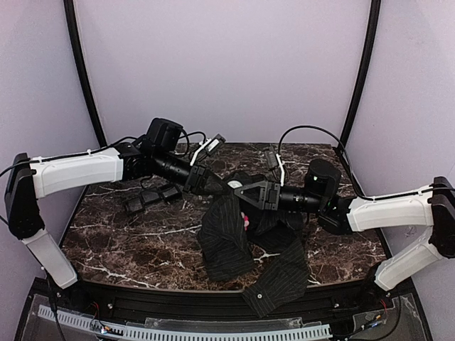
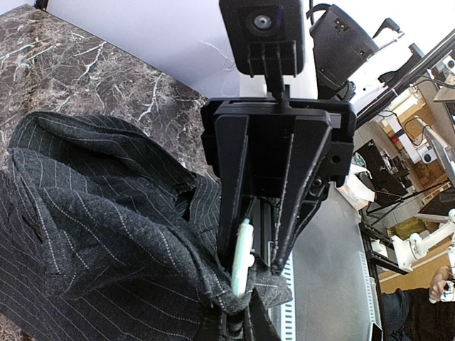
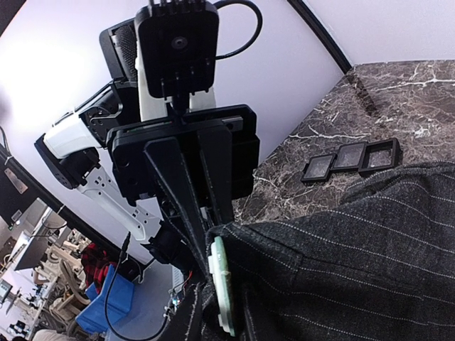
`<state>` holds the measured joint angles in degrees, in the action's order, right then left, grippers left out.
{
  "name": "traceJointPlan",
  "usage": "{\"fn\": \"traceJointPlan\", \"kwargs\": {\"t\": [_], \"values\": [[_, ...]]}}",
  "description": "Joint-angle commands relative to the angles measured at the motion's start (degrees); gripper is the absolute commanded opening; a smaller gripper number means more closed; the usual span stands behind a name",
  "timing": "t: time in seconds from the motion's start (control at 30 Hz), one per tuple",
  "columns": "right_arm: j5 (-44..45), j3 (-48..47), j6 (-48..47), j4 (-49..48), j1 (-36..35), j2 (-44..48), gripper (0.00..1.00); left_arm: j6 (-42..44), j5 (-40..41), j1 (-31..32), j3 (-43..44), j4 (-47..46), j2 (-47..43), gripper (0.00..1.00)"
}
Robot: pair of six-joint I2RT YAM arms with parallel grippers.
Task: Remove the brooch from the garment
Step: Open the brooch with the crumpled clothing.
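Bright even light, soft shadows; wrist views sharp, edges bent by wide-angle.

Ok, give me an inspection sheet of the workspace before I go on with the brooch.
Surface: dark marble table.
Job's things: pinstriped garment bunched mid-table, one part hanging over the near edge; brooch a pale white-green piece at the gripper tips.
Clutter: three black trays in a row, left of the garment.
Grippers: left gripper shut on the garment; right gripper also pinching it.
Cables: black cables loop above the wrists, off the cloth.
Surroundings: pale walls; lab furniture beyond.
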<state>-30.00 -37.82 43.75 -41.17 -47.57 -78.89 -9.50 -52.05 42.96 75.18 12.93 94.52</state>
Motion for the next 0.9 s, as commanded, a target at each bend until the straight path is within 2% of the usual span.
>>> {"fn": "traceJointPlan", "kwargs": {"t": [0.0,0.27,0.43,0.67,0.87], "values": [[-0.36,-0.12,0.46,-3.06,0.37,-0.51,0.16,-0.35,-1.47,0.11,-0.56,-2.02,-3.38,0.01],[1.32,-0.55,0.72,-1.24,0.37,-1.00,0.07,-0.30,-1.94,0.11,-0.68,-2.27,-3.57,0.01],[5.82,-1.81,0.99,4.64,0.42,-2.11,0.00,-0.03,-2.63,0.17,-0.90,-2.59,-3.71,0.01],[10.97,-3.70,2.97,12.08,0.79,-4.11,0.00,0.60,-2.95,0.49,-1.09,-2.48,-3.83,0.01],[11.67,-3.02,7.02,14.04,2.32,-6.18,0.00,1.28,-3.21,0.92,-1.16,-2.21,-4.08,0.01]]}}
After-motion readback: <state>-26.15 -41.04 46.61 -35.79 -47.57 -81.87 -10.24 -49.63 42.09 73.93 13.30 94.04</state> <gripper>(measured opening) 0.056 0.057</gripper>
